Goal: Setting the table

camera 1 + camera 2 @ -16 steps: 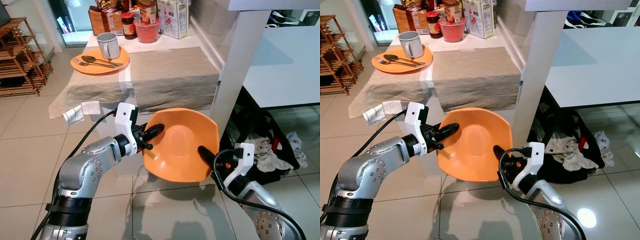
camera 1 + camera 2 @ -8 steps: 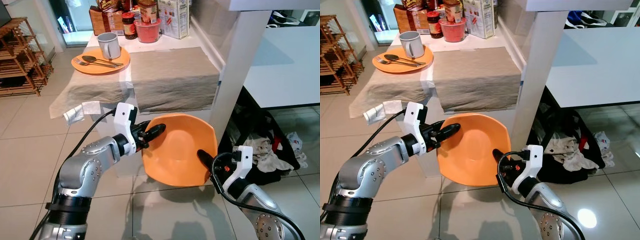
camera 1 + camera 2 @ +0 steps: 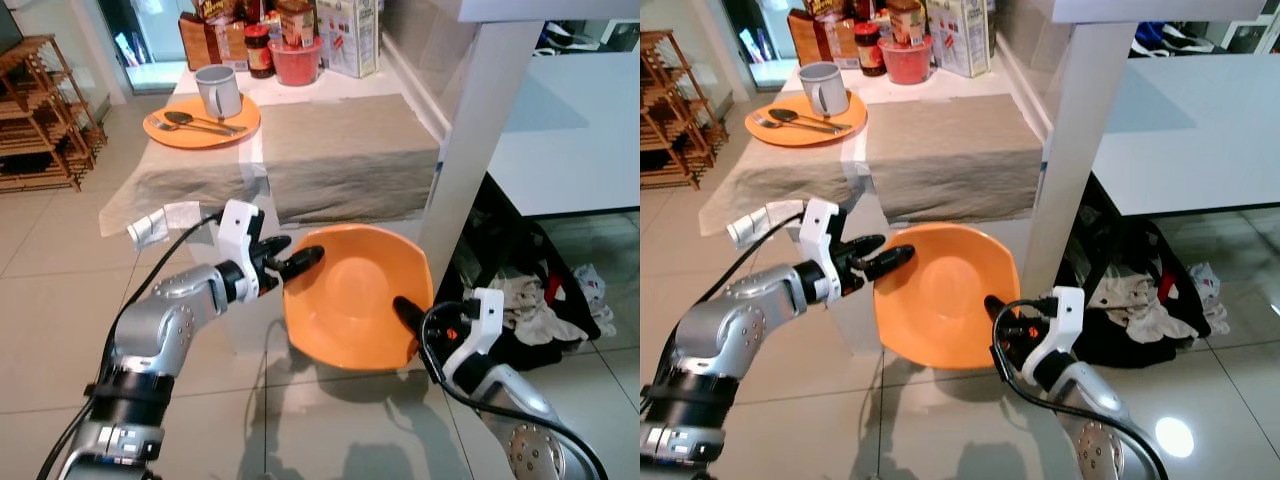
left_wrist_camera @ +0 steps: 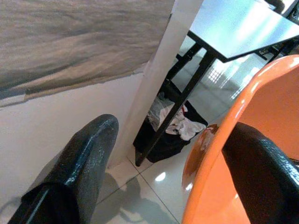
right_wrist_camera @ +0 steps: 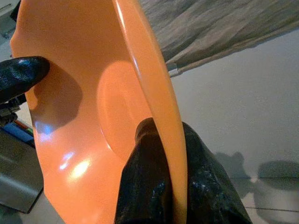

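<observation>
Right gripper: our two black fingers are pinched tight on the rim of the orange bowl, one on the inside and one on the outside.
Left gripper: our fingers are spread apart. In the left wrist view one finger sits at the bowl's rim and the other finger hangs free beside it. We think this gripper is not holding the bowl now.
Bowl: it is up in the air between our two arms, tipped on its side, in front of the table and below its top. Nothing is in it.
Done so far: one place looks set at the far left of the table. There is an orange plate with a grey mug, a spoon and a fork on it.
Left to do: the bowl is not on the table yet. We think it goes on the bare grey cloth, near the plate.
Back of the table: jars and boxes stand there.
</observation>
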`<state>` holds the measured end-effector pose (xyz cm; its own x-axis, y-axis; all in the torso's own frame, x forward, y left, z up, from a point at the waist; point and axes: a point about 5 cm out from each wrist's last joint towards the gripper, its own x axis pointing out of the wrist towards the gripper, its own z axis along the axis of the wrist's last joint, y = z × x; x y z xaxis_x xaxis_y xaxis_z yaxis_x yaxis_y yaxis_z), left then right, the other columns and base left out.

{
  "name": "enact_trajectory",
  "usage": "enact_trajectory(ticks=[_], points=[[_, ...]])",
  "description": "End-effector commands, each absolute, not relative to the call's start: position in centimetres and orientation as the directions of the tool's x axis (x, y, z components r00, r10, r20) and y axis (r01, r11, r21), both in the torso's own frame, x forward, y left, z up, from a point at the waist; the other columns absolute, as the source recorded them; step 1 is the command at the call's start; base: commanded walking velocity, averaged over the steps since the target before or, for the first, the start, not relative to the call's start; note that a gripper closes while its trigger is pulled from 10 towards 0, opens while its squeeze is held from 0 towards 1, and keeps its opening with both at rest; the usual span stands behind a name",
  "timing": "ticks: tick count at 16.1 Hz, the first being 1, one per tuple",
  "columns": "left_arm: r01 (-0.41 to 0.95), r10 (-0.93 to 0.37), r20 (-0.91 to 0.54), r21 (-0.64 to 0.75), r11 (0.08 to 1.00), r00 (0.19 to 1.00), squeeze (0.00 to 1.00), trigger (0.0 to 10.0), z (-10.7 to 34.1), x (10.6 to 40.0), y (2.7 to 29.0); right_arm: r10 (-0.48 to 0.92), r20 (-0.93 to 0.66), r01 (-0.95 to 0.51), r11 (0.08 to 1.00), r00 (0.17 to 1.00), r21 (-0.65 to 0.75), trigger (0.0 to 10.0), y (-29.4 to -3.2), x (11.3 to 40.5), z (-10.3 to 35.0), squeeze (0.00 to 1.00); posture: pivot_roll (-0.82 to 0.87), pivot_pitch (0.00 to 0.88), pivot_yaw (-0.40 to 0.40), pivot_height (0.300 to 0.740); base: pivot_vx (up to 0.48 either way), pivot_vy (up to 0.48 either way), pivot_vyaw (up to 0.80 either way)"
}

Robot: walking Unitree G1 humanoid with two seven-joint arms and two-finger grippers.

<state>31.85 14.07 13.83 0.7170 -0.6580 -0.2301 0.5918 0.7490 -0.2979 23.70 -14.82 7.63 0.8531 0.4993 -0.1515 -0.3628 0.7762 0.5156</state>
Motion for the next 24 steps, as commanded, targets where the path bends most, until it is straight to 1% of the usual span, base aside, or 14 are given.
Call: enact_trajectory(ticks=[1, 4, 8, 9, 10, 11, 12, 14, 15, 16, 17, 18, 19, 24], points=[[0.516, -0.554, -0.198, -0.213, 0.83, 0.809, 1.0, 10.0, 15.7, 33.0, 17.0, 0.506, -0.143, -0.371, 0.77, 0.851, 0.519, 0.0, -15.1, 23.4, 7.7, 0.0, -0.01, 0.0, 0.056, 0.74, 0.0, 0.0, 0.0], [0.595, -0.641, -0.142, -0.263, 0.759, 0.754, 1.0, 10.0, 17.2, 32.7, 16.0, 0.507, -0.149, -0.37, 0.772, 0.849, 0.517, 0.0, -15.2, 23.4, 7.5, 0.0, -0.01, 0.0, 0.056, 0.74, 0.0, 0.0, 0.0], [0.662, -0.712, -0.188, -0.267, 0.7, 0.677, 1.0, 10.0, 15.8, 31.2, 14.7, 0.506, -0.15, -0.37, 0.773, 0.849, 0.516, 0.0, -15.1, 23.5, 7.5, 0.0, 0.0, 0.0, 0.058, 0.74, 0.0, 0.0, 0.0], [0.716, -0.772, -0.188, -0.292, 0.634, 0.607, 1.0, 10.0, 15.7, 30.0, 13.7, 0.505, -0.152, -0.369, 0.775, 0.849, 0.514, 0.0, -15.1, 23.5, 7.4, 0.0, 0.0, 0.0, 0.058, 0.74, 0.0, 0.0, 0.0], [0.741, -0.797, -0.193, -0.296, 0.603, 0.572, 1.0, 10.0, 15.6, 29.4, 13.4, 0.504, -0.154, -0.367, 0.776, 0.85, 0.513, 0.0, -15.1, 23.5, 7.4, 0.0, 0.0, 0.0, 0.058, 0.74, 0.0, 0.0, 0.0], [0.793, -0.855, -0.194, -0.32, 0.519, 0.481, 1.0, 10.0, 15.6, 27.9, 12.8, 0.504, -0.158, -0.367, 0.778, 0.849, 0.51, 0.0, -15.1, 23.6, 7.2, 0.0, 0.0, 0.0, 0.059, 0.74, 0.0, 0.0, 0.0], [0.798, -0.861, -0.195, -0.323, 0.509, 0.47, 1.0, 10.0, 15.7, 27.6, 12.9, 0.503, -0.159, -0.367, 0.779, 0.849, 0.509, 0.0, -15.2, 23.6, 7.2, 0.0, 0.0, 0.0, 0.059, 0.74, 0.0, 0.0, 0.0], [0.779, -0.827, -0.191, -0.277, 0.562, 0.529, 1.0, 10.0, 16.4, 28.4, 14.2, 0.5, -0.161, -0.364, 0.783, 0.851, 0.504, 0.0, -15.2, 23.8, 7.1, 0.0, 0.0, 0.0, 0.06, 0.74, 0.0, 0.0, 0.0], [0.751, -0.796, -0.195, -0.265, 0.605, 0.572, 0.0, 10.0, 16.5, 29.1, 15.1, 0.494, -0.161, -0.362, 0.789, 0.854, 0.497, 0.0, -15.2, 23.8, 7.1, 0.0, 0.01, 0.0, 0.059, 0.74, 0.0, 0.0, 0.0], [0.734, -0.776, -0.194, -0.25, 0.631, 0.6, 0.0, 10.0, 16.5, 29.4, 15.6, 0.492, -0.162, -0.361, 0.79, 0.856, 0.495, 0.0, -15.3, 23.8, 7.1, 0.0, 0.01, 0.0, 0.059, 0.74, 0.0, 0.0, 0.0], [0.691, -0.727, -0.195, -0.227, 0.687, 0.659, 0.0, 10.0, 16.6, 30.0, 16.6, 0.484, -0.164, -0.357, 0.798, 0.86, 0.485, 0.0, -15.3, 23.9, 7.1, 0.0, 0.01, 0.0, 0.057, 0.74, 0.0, 0.0, 0.0], [0.601, -0.635, -0.177, -0.21, 0.771, 0.752, 0.0, 10.0, 17.0, 31.2, 18.4, 0.477, -0.166, -0.354, 0.806, 0.863, 0.474, 0.0, -15.5, 24.0, 7.0, 0.0, 0.01, 0.0, 0.054, 0.74, 0.0, 0.0, 0.0], [0.549, -0.583, -0.163, -0.211, 0.809, 0.796, 0.0, 10.0, 17.2, 31.8, 19.4, 0.478, -0.171, -0.355, 0.808, 0.862, 0.47, 0.0, -15.6, 24.0, 6.9, 0.0, 0.01, 0.0, 0.051, 0.74, 0.0, 0.0, 0.0], [0.372, -0.396, -0.179, -0.156, 0.915, 0.901, 0.0, 10.0, 15.3, 32.4, 22.8, 0.444, -0.172, -0.333, 0.832, 0.88, 0.445, 0.0, -16.1, 24.3, 7.0, 0.0, 0.01, 0.0, 0.048, 0.74, 0.0, 0.0, 0.0]])
